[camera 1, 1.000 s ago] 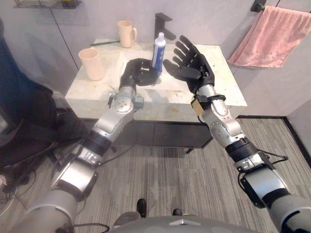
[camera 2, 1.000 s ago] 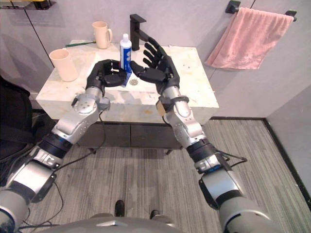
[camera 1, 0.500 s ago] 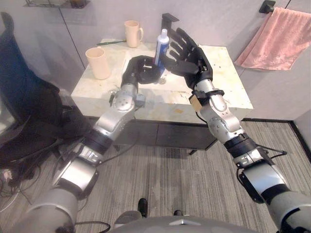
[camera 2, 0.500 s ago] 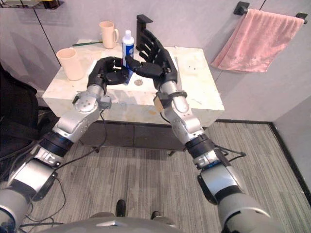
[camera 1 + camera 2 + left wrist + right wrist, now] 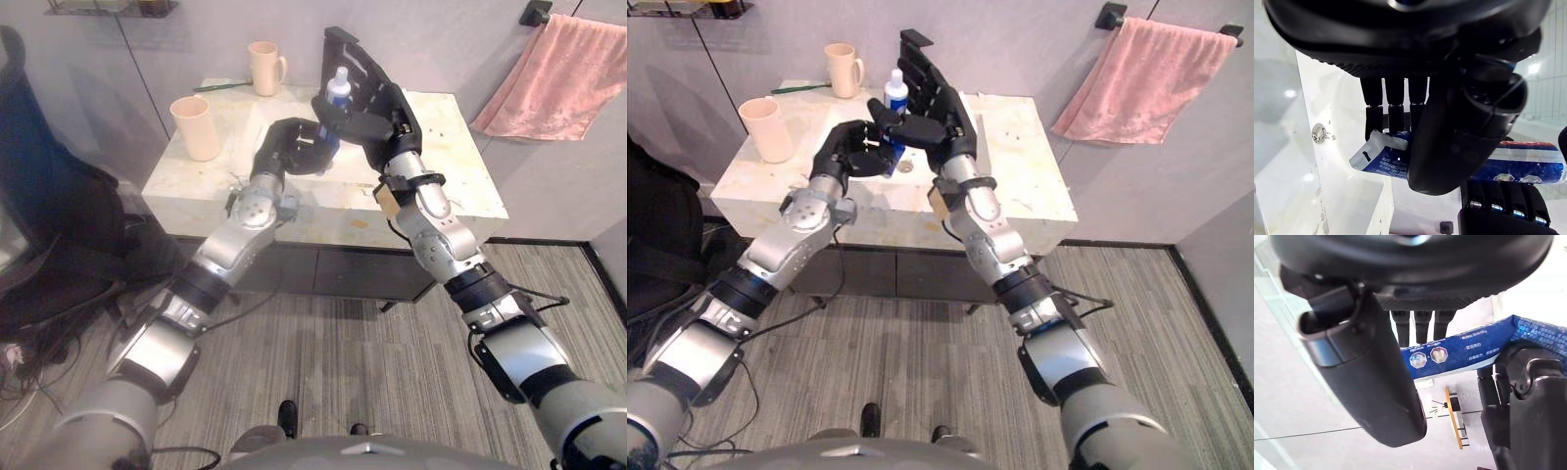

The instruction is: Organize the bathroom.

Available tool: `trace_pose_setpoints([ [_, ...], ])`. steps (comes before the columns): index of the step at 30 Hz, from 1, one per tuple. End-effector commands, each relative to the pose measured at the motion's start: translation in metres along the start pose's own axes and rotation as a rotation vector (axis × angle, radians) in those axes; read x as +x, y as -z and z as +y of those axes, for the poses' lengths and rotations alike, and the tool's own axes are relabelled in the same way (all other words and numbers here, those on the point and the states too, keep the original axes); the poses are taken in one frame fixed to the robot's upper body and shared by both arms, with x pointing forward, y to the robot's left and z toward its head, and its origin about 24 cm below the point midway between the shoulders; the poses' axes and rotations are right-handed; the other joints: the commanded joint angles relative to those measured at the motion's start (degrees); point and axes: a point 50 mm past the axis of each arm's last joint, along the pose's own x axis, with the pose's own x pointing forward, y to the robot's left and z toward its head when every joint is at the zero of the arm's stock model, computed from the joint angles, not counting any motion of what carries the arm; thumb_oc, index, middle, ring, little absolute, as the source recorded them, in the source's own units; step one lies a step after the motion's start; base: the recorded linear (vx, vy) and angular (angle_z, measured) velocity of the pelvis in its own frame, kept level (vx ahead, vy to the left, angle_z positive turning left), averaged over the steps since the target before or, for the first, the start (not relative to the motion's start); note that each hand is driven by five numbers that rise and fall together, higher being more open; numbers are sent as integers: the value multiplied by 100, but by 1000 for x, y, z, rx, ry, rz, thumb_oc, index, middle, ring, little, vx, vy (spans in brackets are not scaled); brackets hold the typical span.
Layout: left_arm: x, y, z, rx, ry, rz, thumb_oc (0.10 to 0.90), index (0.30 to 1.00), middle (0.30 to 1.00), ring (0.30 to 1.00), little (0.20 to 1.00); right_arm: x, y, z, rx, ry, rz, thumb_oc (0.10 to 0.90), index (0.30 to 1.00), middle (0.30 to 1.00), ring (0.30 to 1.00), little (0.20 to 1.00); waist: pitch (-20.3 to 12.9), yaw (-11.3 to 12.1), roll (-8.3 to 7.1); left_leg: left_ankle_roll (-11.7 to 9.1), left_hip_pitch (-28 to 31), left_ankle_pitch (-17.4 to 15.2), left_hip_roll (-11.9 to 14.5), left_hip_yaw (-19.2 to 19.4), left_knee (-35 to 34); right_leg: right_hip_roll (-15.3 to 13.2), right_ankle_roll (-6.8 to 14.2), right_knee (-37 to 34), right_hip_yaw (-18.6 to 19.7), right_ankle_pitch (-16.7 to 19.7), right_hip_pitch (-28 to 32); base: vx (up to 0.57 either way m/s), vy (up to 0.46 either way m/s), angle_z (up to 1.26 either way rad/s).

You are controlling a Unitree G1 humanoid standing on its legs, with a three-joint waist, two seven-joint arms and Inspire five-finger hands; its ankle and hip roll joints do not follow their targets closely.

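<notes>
Fingers of left hand [image 5: 292,147] pinch blue-and-white toothpaste tube [image 5: 1528,161]; right hand [image 5: 367,98] fingers spread.

Pink towel [image 5: 1151,83] hanging off a black wall bar [image 5: 1171,22] on the right, grey striped floor [image 5: 921,372] below, and a black office chair [image 5: 44,196] off left.

Glossy toothpaste tube [image 5: 1528,164]; seemingly plastic
</notes>
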Motion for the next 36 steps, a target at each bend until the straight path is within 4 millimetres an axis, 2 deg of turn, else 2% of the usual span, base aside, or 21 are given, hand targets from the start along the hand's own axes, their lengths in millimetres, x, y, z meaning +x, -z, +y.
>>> trace_pose_setpoints([
  [1,23,-96,-18,3,14,-377,400,300,300,300,300,26,-49,23,51,-77,-212,400,300,300,300,300,-665,111,-119,41,301,-430,-211,-29,-15,109,-18,44,1,101,-208,0,0,0],
  [6,24,-94,-14,8,5,-371,400,300,300,300,300,24,-48,18,58,-68,-208,400,300,300,300,300,-660,115,-116,42,300,-434,-217,-44,-15,109,-10,54,1,94,-209,0,0,0],
  [7,24,-93,-11,9,-1,-370,400,300,300,300,300,24,-47,17,45,-74,-203,499,448,448,448,448,-661,113,-114,41,304,-436,-215,-40,-15,108,-7,59,1,93,-211,0,0,0],
  [8,24,-93,-10,9,-3,-370,400,300,300,300,300,23,-46,17,38,-77,-199,488,432,432,432,432,-662,111,-113,40,304,-434,-214,-37,-15,106,-7,60,3,93,-212,0,0,0],
  [9,24,-93,-9,12,-7,-372,400,300,300,300,300,23,-45,16,35,-75,-195,455,382,382,382,382,-660,111,-112,39,303,-434,-214,-36,-15,105,-6,59,6,95,-214,0,0,0],
  [10,24,-93,-9,12,-7,-372,400,300,300,300,300,23,-45,16,35,-74,-195,400,300,300,300,300,-660,110,-112,39,304,-434,-214,-35,-15,105,-6,58,8,95,-214,0,0,0],
  [13,25,-92,-6,10,-18,-372,400,300,300,300,300,20,-41,13,38,-71,-184,400,300,300,300,300,-660,90,-107,38,307,-434,-208,-18,-15,105,-8,63,19,96,-221,0,0,0],
  [14,25,-92,-6,11,-20,-372,400,300,300,300,300,19,-40,12,36,-72,-179,489,434,434,434,434,-661,83,-104,39,306,-435,-204,-12,-15,104,-7,67,22,97,-229,0,0,0],
  [15,25,-93,-5,11,-22,-373,400,300,300,300,300,18,-38,12,27,-73,-173,626,639,639,639,639,-655,76,-99,43,301,-434,-202,-5,-15,101,-7,73,22,97,-240,0,0,0],
  [16,25,-93,-5,11,-22,-373,400,300,300,300,300,18,-38,12,27,-73,-173,800,900,900,900,900,-655,76,-99,43,301,-434,-202,-5,-15,101,-7,73,22,97,-241,0,0,0],
  [36,26,-83,1,31,-62,-331,400,300,300,300,300,10,-34,9,13,-86,-172,800,900,900,900,900,-640,-4,-84,52,315,-437,-195,25,-15,122,-16,84,97,84,-255,0,0,0],
])
